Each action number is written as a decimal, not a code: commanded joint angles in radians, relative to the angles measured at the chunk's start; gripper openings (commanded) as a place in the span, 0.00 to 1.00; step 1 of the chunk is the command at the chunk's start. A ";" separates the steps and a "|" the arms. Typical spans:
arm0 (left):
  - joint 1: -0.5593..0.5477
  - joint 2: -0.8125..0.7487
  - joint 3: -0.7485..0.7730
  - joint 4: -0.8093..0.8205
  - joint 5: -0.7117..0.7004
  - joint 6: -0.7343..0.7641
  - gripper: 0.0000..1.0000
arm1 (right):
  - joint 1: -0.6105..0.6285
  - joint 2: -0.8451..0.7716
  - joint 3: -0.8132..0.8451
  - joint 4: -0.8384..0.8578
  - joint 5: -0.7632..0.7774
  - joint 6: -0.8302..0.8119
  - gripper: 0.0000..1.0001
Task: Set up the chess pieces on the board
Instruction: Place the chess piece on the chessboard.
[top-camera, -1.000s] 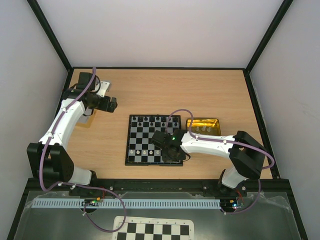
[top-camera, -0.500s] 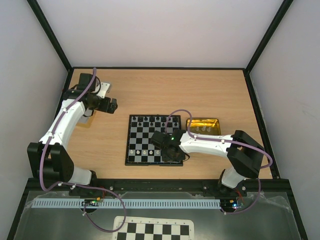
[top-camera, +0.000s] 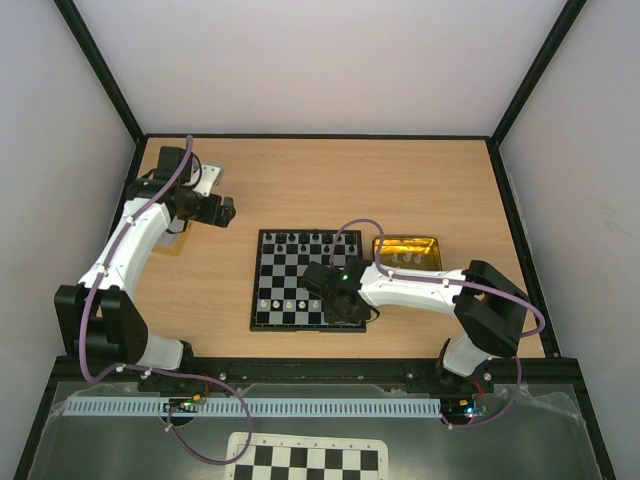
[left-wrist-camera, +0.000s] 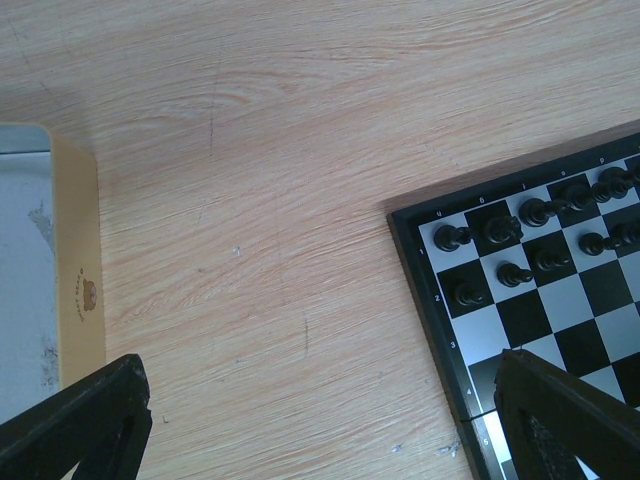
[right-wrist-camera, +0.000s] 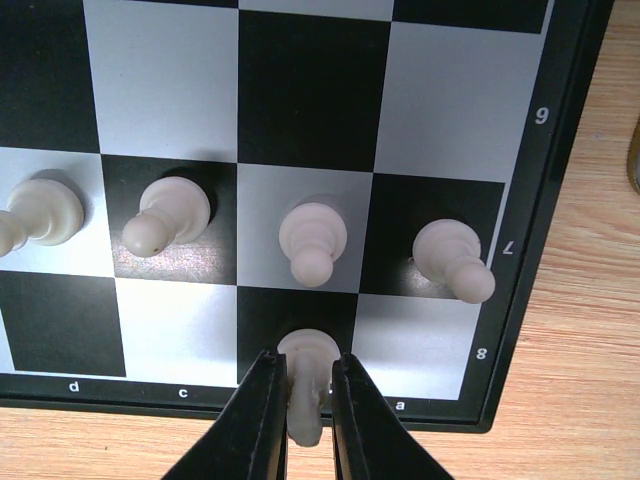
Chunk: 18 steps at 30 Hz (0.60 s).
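Observation:
In the right wrist view my right gripper (right-wrist-camera: 304, 358) is shut on a white chess piece (right-wrist-camera: 308, 343). Its base rests on the black square in the board's nearest row, next to the corner square, and both fingers lie against its stem. Several white pawns (right-wrist-camera: 313, 240) stand one row further in. The board (top-camera: 257, 290) lies mid-table, with black chessmen (top-camera: 300, 240) along its far rows and white ones (top-camera: 284, 302) near its front edge. My left gripper (top-camera: 225, 210) hangs open over bare wood left of the board (left-wrist-camera: 420, 270), holding nothing.
A gold tin tray (top-camera: 430, 243) with a few white pieces sits right of the board, just behind my right forearm. A pale tin (left-wrist-camera: 75, 300) lies at the left. A loose checker sheet (top-camera: 305, 462) lies below the arm bases.
My right gripper has stayed in place at the board's near edge with the piece. The left arm has not moved.

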 joint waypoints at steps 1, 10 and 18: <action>0.006 -0.022 -0.010 0.001 0.013 -0.002 0.94 | 0.006 -0.005 0.028 0.001 0.006 0.002 0.11; 0.006 -0.028 -0.015 0.000 0.014 0.000 0.94 | 0.006 -0.003 0.030 0.010 -0.004 -0.006 0.11; 0.006 -0.023 -0.013 0.001 0.014 0.002 0.94 | 0.005 -0.002 0.027 0.006 -0.005 -0.005 0.11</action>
